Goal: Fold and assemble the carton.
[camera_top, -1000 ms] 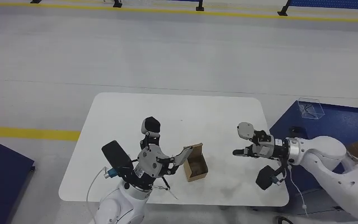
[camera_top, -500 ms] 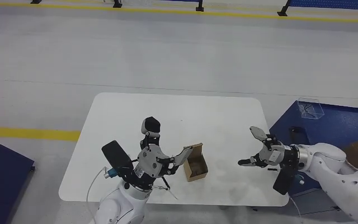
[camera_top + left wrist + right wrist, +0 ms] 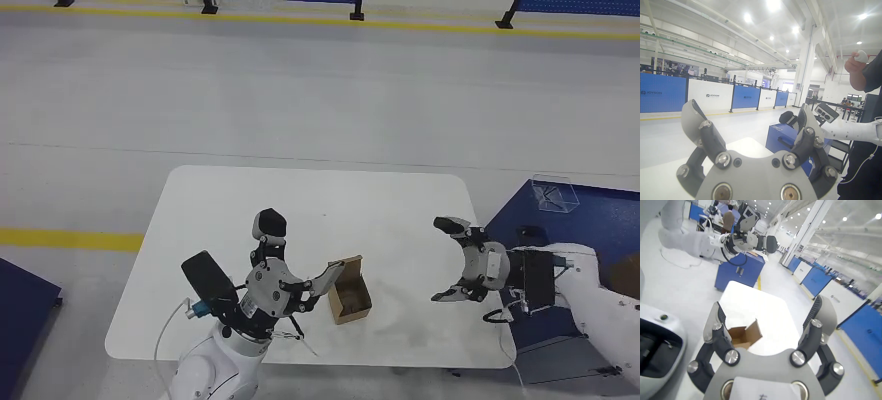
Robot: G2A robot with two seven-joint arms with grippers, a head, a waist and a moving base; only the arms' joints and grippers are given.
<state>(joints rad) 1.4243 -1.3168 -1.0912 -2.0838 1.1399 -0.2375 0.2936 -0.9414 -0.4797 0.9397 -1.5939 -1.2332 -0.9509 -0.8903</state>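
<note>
The left gripper is hovering wide open and empty at 9 o'clock of the carton, which is sitting open-topped on the table. The right gripper is gaping empty at the carton's 3 o'clock, well apart. With nothing bracing the carton, a one-sided push is likely risking sliding or tipping it.

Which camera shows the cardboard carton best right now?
The right wrist view: the carton sits close, open-topped, one flap raised, partly behind the right end effector. The top view shows it small on the table, near the left end effector. The left wrist view aims past the table.
</note>
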